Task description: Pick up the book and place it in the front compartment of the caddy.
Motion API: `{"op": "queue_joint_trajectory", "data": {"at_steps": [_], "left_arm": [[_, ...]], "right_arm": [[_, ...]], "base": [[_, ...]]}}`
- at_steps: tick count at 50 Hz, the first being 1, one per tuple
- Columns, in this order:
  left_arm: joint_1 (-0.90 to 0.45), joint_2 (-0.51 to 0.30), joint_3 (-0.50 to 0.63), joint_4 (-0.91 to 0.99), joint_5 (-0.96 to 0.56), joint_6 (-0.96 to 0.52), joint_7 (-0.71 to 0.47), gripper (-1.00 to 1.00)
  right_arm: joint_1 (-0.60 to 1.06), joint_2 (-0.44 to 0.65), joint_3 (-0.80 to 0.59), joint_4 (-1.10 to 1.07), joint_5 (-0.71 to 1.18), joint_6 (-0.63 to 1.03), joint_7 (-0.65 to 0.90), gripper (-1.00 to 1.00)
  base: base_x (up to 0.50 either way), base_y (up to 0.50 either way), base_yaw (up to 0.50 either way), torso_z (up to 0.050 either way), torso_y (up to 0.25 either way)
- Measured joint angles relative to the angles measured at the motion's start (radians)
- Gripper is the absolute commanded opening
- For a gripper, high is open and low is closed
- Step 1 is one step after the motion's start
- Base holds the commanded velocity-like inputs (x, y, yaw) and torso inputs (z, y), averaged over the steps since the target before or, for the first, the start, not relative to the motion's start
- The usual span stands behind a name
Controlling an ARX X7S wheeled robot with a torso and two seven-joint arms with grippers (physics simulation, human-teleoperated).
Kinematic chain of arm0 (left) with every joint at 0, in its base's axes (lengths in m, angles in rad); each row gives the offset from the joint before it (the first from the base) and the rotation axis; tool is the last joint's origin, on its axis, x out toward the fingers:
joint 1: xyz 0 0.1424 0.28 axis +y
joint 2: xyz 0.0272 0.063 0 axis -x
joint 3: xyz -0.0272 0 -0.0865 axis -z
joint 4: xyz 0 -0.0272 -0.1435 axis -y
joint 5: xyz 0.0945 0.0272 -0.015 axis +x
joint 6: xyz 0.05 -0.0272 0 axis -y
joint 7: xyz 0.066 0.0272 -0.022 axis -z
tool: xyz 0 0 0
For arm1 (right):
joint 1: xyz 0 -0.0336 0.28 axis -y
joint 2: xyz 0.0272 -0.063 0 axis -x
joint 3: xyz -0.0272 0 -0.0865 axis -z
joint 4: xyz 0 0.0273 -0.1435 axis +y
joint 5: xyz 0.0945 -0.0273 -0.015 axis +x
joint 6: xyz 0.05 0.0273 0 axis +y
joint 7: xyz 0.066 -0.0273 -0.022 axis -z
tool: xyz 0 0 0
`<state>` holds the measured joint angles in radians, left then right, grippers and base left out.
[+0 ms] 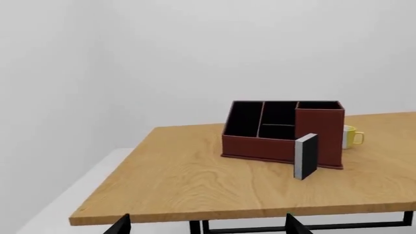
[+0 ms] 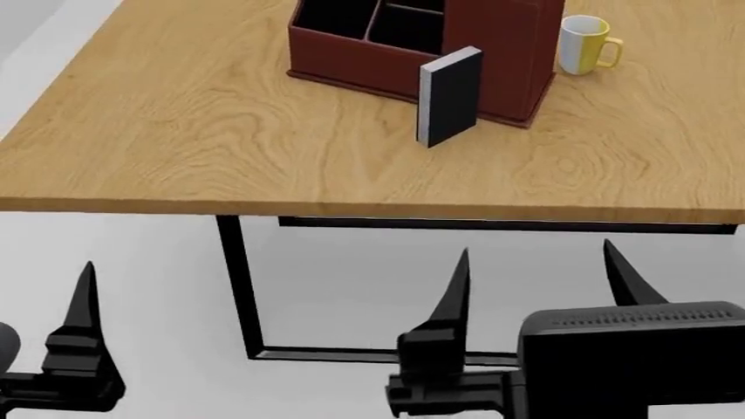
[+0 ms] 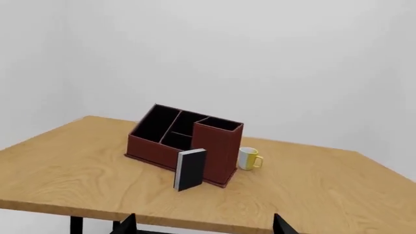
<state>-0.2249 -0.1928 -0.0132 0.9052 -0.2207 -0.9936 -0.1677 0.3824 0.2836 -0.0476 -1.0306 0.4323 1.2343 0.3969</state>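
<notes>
The book [image 2: 452, 96] stands upright on its edge on the wooden table, black cover and pale page edge showing, right against the caddy's near wall; it also shows as the book [image 1: 307, 156] and the book [image 3: 190, 169]. The red-brown caddy [image 2: 349, 65] has black inner cells and one tall cell at its right end. In its cross-divided strip the larger cell, the back compartment [image 1: 279, 113], holds nothing. My left gripper [image 1: 208, 225] and right gripper [image 2: 542, 279] both hang open and hold nothing, below and in front of the table's near edge, well short of the book.
A yellow and white mug [image 2: 584, 44] stands on the table just right of the caddy. The wooden table [image 2: 174, 140] rests on a black metal frame [image 2: 239, 288] that runs under its near edge. A pale wall stands behind the table.
</notes>
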Motion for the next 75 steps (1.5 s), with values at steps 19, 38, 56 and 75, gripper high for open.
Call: {"op": "queue_joint_trajectory", "data": {"at_steps": [19,38,56,75], "left_arm": [[-0.003,-0.004,-0.001,0.012,-0.019,-0.007,-0.012,1.0],[-0.012,-0.01,-0.009,0.025,-0.039,-0.021,-0.022,1.0],[-0.019,-0.017,-0.006,0.019,-0.05,-0.017,-0.034,1.0],[-0.021,-0.026,-0.004,0.022,-0.06,-0.014,-0.046,1.0]], "right_arm": [[0.012,0.02,0.04,-0.004,0.103,-0.022,0.082,1.0],[0.028,0.05,0.03,0.002,0.168,-0.02,0.149,1.0],[0.037,0.068,0.021,0.005,0.225,-0.013,0.199,1.0],[0.051,0.086,0.031,0.003,0.304,0.003,0.256,1.0]], "base": [[0.37,0.0,0.0,0.0,0.0],[0.5,0.0,0.0,0.0,0.001],[0.5,0.0,0.0,0.0,0.002],[0.5,0.0,0.0,0.0,0.001]]}}
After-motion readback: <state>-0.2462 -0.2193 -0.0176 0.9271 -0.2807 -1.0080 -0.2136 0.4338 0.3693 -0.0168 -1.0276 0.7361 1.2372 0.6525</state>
